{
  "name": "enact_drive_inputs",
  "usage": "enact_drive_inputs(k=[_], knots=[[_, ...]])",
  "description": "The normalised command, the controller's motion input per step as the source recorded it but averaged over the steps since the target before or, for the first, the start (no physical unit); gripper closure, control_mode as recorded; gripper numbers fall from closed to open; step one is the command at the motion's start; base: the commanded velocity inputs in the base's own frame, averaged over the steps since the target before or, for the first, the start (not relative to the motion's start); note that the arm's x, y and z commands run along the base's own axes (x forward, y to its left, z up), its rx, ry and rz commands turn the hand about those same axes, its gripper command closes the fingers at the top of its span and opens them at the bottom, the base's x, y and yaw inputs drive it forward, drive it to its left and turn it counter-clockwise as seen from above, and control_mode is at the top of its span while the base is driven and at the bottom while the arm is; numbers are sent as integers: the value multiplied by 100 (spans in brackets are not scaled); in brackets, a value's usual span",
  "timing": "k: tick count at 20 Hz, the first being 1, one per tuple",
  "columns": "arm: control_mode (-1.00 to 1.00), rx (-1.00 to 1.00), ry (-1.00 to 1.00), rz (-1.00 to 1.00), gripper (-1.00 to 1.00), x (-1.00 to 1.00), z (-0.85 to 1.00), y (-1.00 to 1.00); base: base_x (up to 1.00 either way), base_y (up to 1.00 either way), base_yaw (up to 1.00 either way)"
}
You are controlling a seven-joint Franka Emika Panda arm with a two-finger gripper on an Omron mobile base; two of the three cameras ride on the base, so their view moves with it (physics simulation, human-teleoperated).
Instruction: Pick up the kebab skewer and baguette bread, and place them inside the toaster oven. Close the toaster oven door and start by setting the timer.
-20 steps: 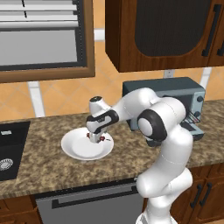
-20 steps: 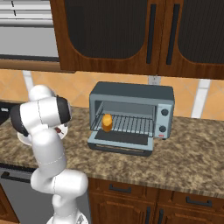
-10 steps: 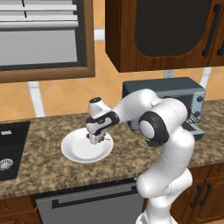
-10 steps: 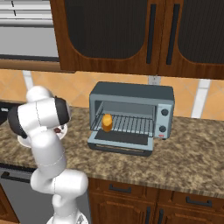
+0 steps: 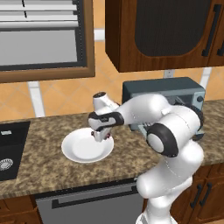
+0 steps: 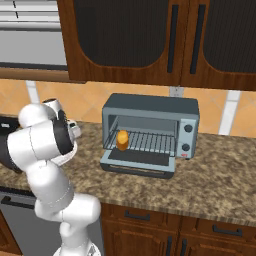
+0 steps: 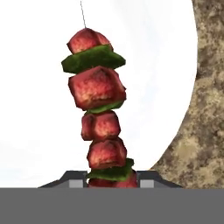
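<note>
Since the earlier frame, the two-finger gripper (image 5: 101, 136) has narrowed around the kebab skewer (image 7: 99, 118), a thin stick of dark red meat chunks and green pieces. Its dark finger tips (image 7: 72, 178) flank the skewer's lowest chunk at the bottom of the hand view; whether they grip it yet cannot be told. The skewer lies over a round white plate (image 5: 76, 151), left of centre in the left base view, on the speckled brown stone counter (image 5: 39, 168). In the right base view's centre, a golden-orange baguette bread (image 6: 122, 140) sits on the wire rack of the boxy blue-grey toaster oven (image 6: 150, 107), whose glass-windowed toaster oven door (image 6: 137, 165) hangs open.
</note>
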Motion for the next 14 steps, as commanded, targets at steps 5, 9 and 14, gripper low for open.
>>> enact_drive_inputs(k=[5,9,14], knots=[[-100,16,0,-9,100,-95,74,-73,0,0,0],[-100,18,-4,-19,100,-55,84,-56,0,0,0],[-100,13,-16,-19,100,-54,75,-77,0,0,0]])
